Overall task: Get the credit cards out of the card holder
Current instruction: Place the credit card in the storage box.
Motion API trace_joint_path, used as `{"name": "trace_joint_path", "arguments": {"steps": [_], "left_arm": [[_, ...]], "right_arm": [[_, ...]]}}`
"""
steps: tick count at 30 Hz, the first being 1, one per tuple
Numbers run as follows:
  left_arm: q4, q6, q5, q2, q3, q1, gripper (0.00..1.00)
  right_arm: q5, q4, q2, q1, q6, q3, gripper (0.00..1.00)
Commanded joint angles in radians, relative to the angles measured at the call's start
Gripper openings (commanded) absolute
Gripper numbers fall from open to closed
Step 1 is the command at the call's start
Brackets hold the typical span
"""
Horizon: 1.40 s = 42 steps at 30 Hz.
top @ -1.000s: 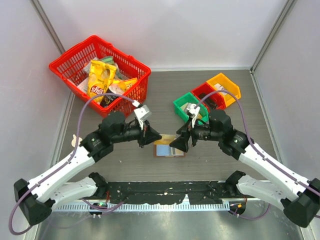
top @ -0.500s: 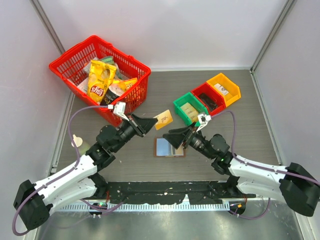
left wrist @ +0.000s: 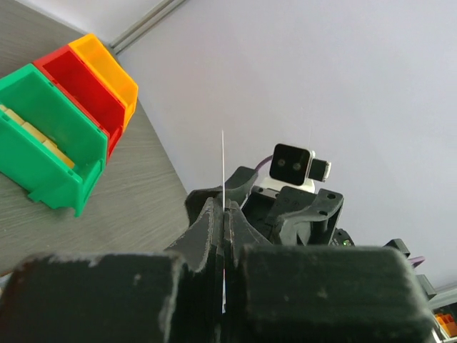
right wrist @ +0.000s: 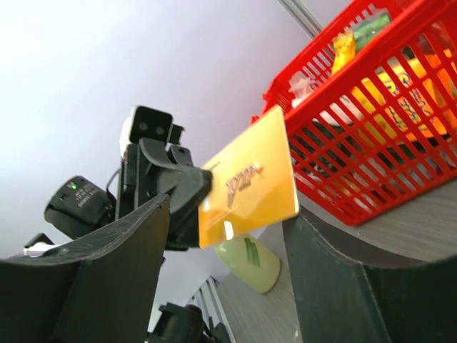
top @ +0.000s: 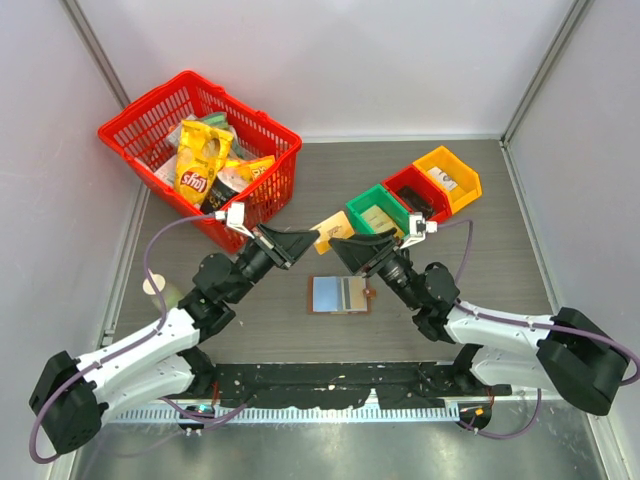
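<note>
credit card [right wrist: 250, 179] in left hand [top: 316, 240], free edge inside gaping right hand [right wrist: 232, 214]

Robot lab test cell: plain white walls [top: 350, 60], aluminium corner posts [top: 545, 65], grey table [top: 480, 180].

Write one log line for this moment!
left gripper: shut on thin yellow card, aloft | right gripper: open, near card | brown leather card holder: open
</note>
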Motion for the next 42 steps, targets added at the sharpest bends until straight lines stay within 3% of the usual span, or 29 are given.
{"name": "trace_joint_path", "arguments": {"steps": [1,3,8,9,15,18,22,26,32,38,42], "left_arm": [[0.094,-0.030,0.010,0.005,-0.006,-0.004,0.00],[0.103,-0.039,0.010,0.006,-0.012,-0.004,0.00],[0.108,-0.041,-0.002,0.003,-0.019,-0.002,0.04],[0.102,-0.035,-0.005,0.002,-0.021,-0.004,0.09],[-0.131,0.080,-0.068,-0.059,0.016,-0.001,0.62],[-0.330,0.198,-0.096,-0.102,0.083,0.009,0.78],[-0.661,0.370,-0.168,-0.139,0.235,0.022,0.97],[-0.884,0.528,-0.182,-0.142,0.329,0.044,1.00],[-1.105,0.662,-0.076,-0.087,0.427,0.143,1.00],[-0.963,0.665,0.076,-0.078,0.275,0.234,1.00],[-0.949,0.674,0.110,-0.116,0.270,0.260,1.00]], "right_arm": [[0.004,0.083,0.020,0.003,-0.029,0.062,0.62],[0.001,0.083,0.023,0.003,-0.027,0.067,0.50],[0.015,0.083,0.015,0.000,-0.026,0.054,0.03],[0.021,0.079,0.005,-0.001,-0.026,0.047,0.01],[-0.014,-0.021,-0.058,-0.066,-0.016,0.024,0.01],[-0.058,-0.102,-0.106,-0.163,0.002,0.005,0.01],[-0.172,-0.393,-0.195,-0.325,-0.035,0.021,0.01],[-0.207,-0.663,-0.209,-0.492,-0.124,0.106,0.01],[-0.281,-0.855,-0.066,-0.639,-0.262,0.232,0.01],[-0.328,-0.846,0.136,-0.664,-0.323,0.312,0.01],[-0.390,-0.793,0.261,-0.666,-0.302,0.340,0.01]]}}
